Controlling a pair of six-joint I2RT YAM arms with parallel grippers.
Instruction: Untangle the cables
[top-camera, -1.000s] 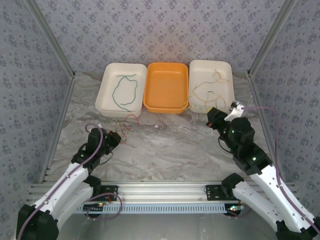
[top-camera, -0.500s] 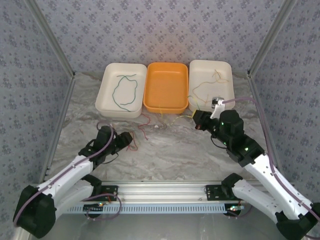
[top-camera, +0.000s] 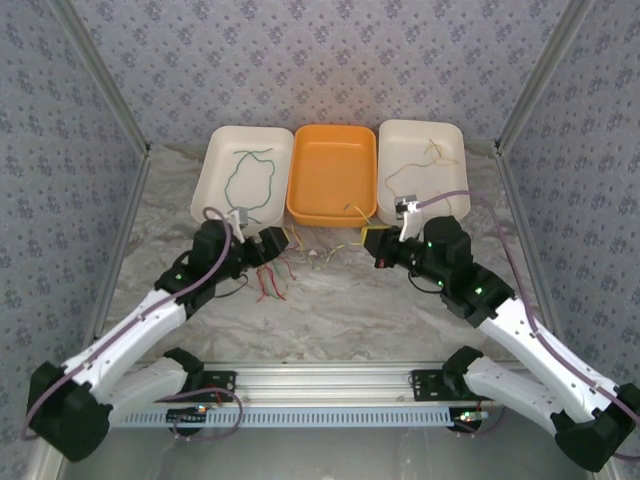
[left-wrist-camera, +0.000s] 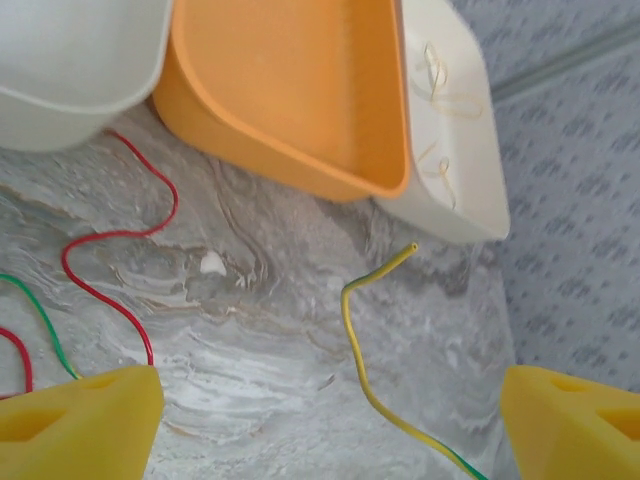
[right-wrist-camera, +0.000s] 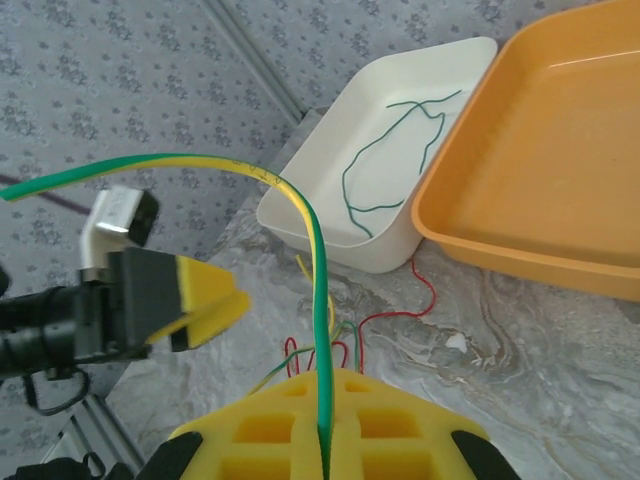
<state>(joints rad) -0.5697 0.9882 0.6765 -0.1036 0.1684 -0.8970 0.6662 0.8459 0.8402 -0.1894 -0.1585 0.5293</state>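
My right gripper (top-camera: 378, 247) is shut on a yellow-green cable (right-wrist-camera: 312, 230) that rises from between its pads (right-wrist-camera: 290, 430) and arcs to the left. The cable's free end (left-wrist-camera: 357, 330) hangs above the table between the wide-open fingers of my left gripper (left-wrist-camera: 330, 440), touching neither. That left gripper (top-camera: 264, 246) holds nothing. A red cable (top-camera: 270, 282) lies tangled with a green-yellow strand on the table beside it. A green cable (top-camera: 249, 181) lies in the left white tray (top-camera: 213, 160). Cream cables (top-camera: 432, 157) lie in the right white tray (top-camera: 457, 150).
An orange tray (top-camera: 333, 175) stands between the two white trays at the back. A small white speck (top-camera: 316, 256) lies on the marble table in front of it. Patterned walls and metal rails close in both sides.
My left gripper has opened, let go of the red cable and moved forward and right toward the trays. The right gripper has moved left, drawing the yellow-green cable with it.
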